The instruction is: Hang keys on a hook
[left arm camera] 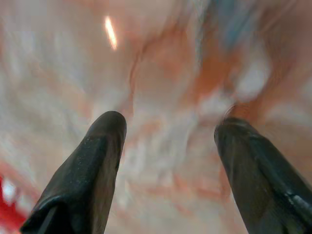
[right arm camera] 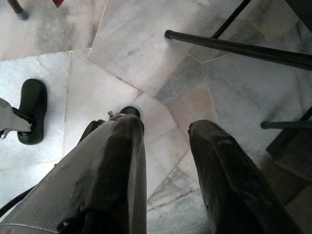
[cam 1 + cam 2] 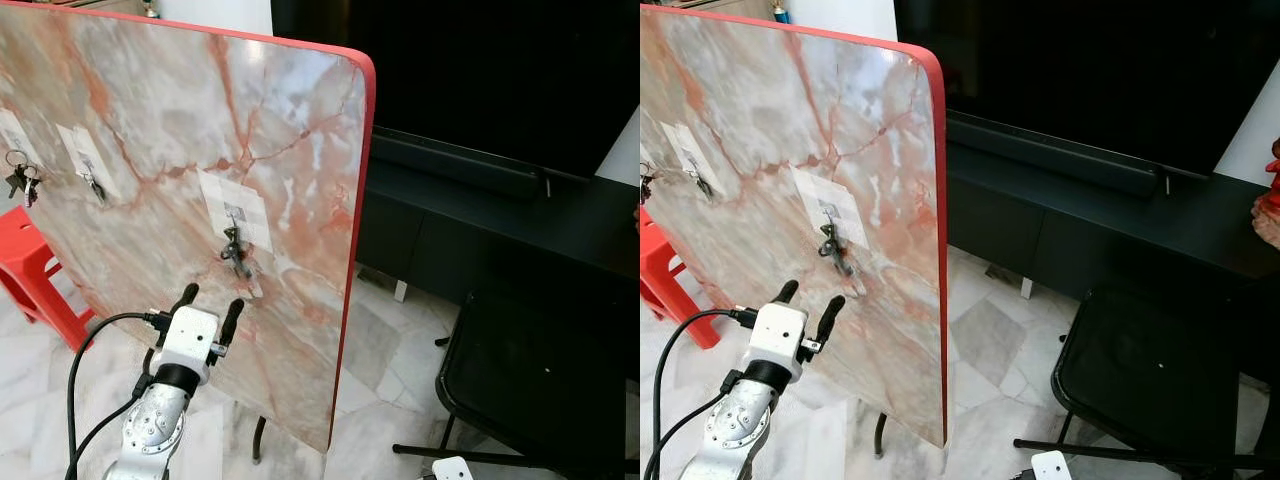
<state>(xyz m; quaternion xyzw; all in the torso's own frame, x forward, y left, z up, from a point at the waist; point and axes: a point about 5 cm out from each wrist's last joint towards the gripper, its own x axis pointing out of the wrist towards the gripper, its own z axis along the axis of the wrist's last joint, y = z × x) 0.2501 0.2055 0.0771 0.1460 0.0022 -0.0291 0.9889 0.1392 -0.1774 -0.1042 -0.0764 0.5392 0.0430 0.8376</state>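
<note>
A marble-patterned board (image 3: 180,130) with a red rim stands tilted upright, and three white hook pads are stuck across its face. The far-left pad is cut off at the picture's edge in the left eye view, with a bunch of keys (image 3: 24,182) dangling from it; in the right eye view that bunch is only a sliver at the frame's edge. The middle hook (image 3: 92,183) carries something small and dark, too small to tell what. The third hook (image 3: 233,243), nearest the board's right rim, has a dark key-like piece (image 3: 238,262) hanging below it, details hard to make out.

The left gripper (image 3: 208,302) is up just beneath that third hook, close to the board's face, jaws spread well apart and holding nothing. The left wrist view confirms it: two black fingers (image 1: 92,165) wide apart, blurred pink-and-white marble between them, no hook sharp enough to pick out.

The right gripper (image 2: 163,131) hangs low over the pale tiled floor (image 2: 126,44), jaws parted with nothing between them; in the eye views just a white scrap of that arm (image 3: 452,468) peeks in at the bottom. Its wrist view adds black chair legs (image 2: 234,46) and a black foot (image 2: 31,111).

Right of the board: a black chair (image 3: 540,380), a long dark cabinet (image 3: 480,230). Left of it, a red stool (image 3: 35,270), partly hidden.
</note>
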